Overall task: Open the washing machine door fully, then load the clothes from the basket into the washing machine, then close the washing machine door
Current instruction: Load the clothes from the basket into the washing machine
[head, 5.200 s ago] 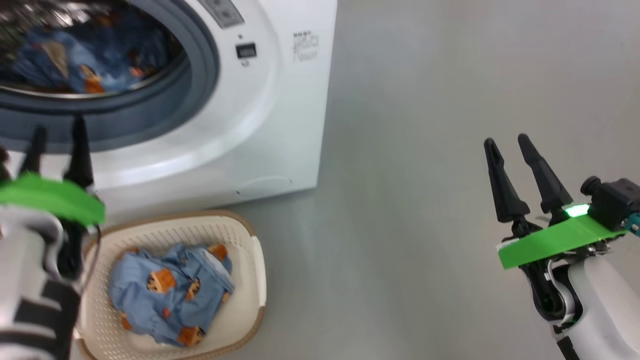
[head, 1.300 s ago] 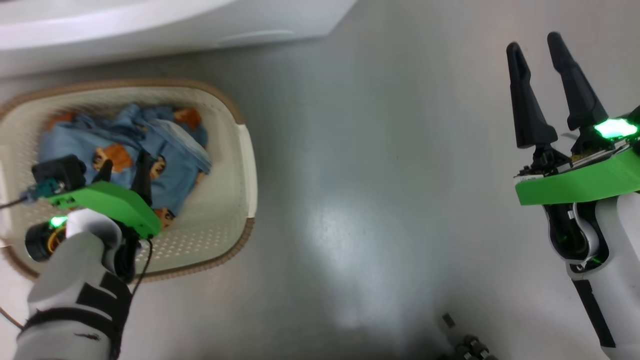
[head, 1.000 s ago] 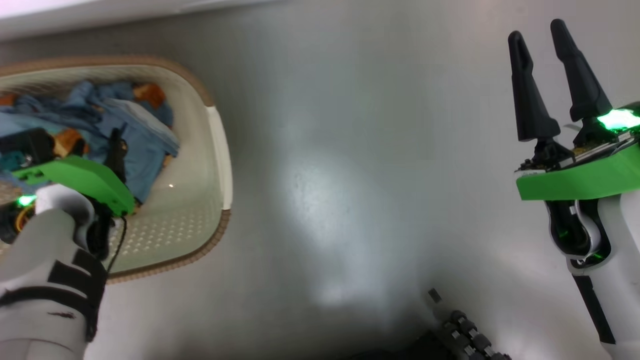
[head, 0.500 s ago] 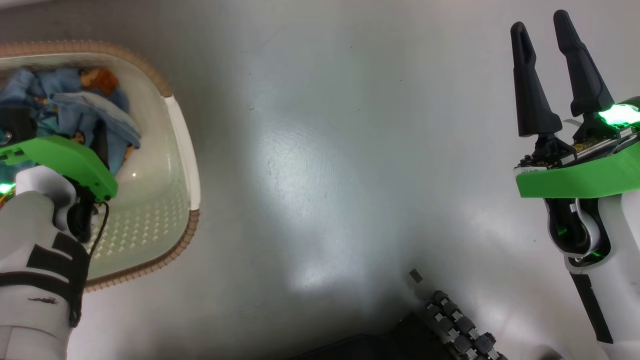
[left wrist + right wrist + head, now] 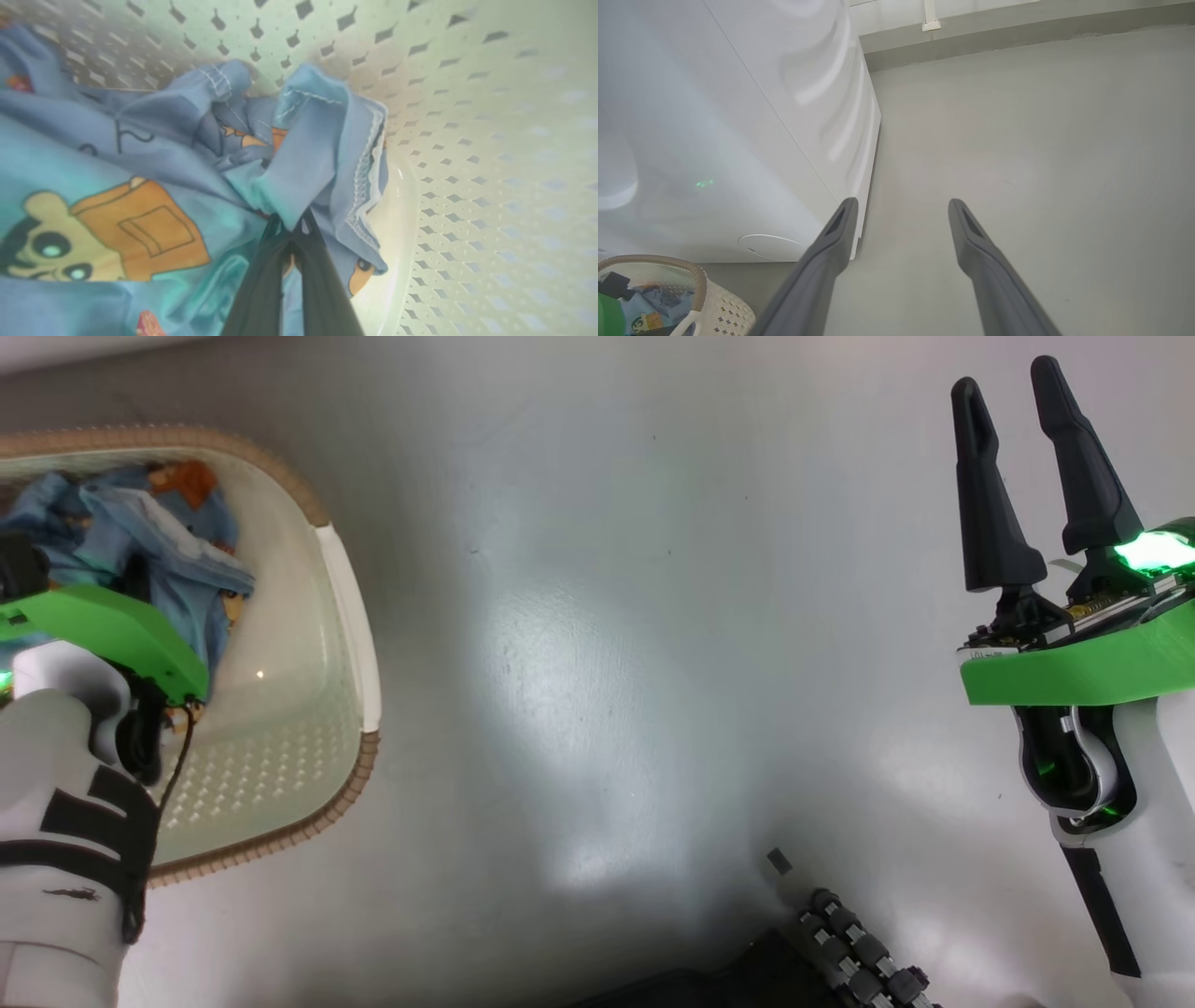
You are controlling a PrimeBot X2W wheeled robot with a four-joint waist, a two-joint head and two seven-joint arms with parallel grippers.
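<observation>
In the left wrist view the left gripper (image 5: 293, 223) has its two dark fingers drawn nearly together on a fold of the clothes (image 5: 140, 154). The pinched fold stands up from the tips toward 12 o'clock. The rest of the light blue fabric, with an orange-brown cartoon figure, spreads away toward 9 o'clock. The perforated wall of the basket (image 5: 467, 140) fills the side from 1 to 4 o'clock.

In the head view the basket sits at 9 o'clock, and the clothes are bunched in its 10 o'clock part, partly under the left arm's green wrist plate (image 5: 103, 625). Bare grey floor (image 5: 607, 616) lies across the middle.

At 2 o'clock the right gripper (image 5: 1006, 378) points toward 12 o'clock. Its fingers are spread apart and hold nothing, well apart from the basket. In the right wrist view the washing machine (image 5: 738, 116) stands at 10 o'clock.
</observation>
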